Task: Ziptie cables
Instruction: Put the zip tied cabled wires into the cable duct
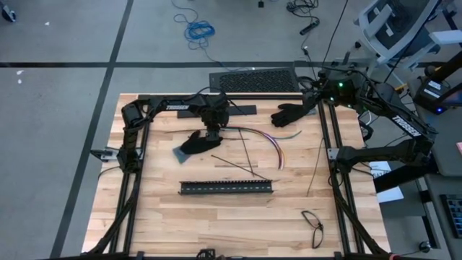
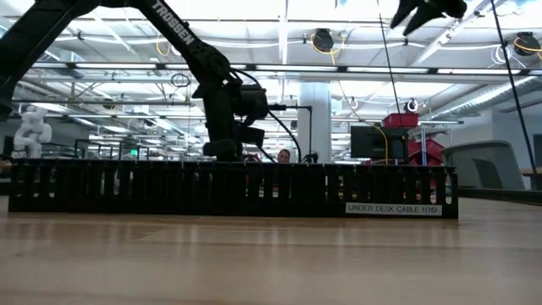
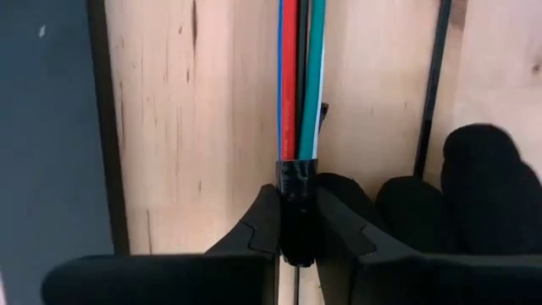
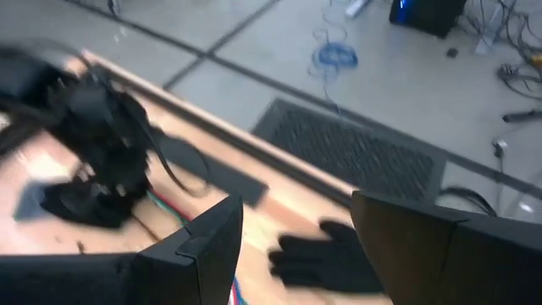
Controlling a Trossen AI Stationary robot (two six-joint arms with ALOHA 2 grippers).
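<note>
The cables lie on the wooden table as a thin coloured bundle that runs toward the right edge and then curves toward the near edge. In the left wrist view they show red, blue, green, black and white. My left gripper points steeply down over the bundle's left end and is shut on it. My right gripper hangs high above the table's far right corner, open with nothing between its fingers. Thin black strips lie flat on the wood near the bundle. My left gripper pinches the black-wrapped end of the cable bundle between its two fingers. The fingers come from above, pointing steeply down, one on each side of the bundle. The cables run straight away from the hold and lie on the table.
One black glove lies right beside my left gripper, another at the far right. A long black slotted bar lies across the table's near middle. A flat dark plate and a grated mat are at the far edge, a black loop near right.
</note>
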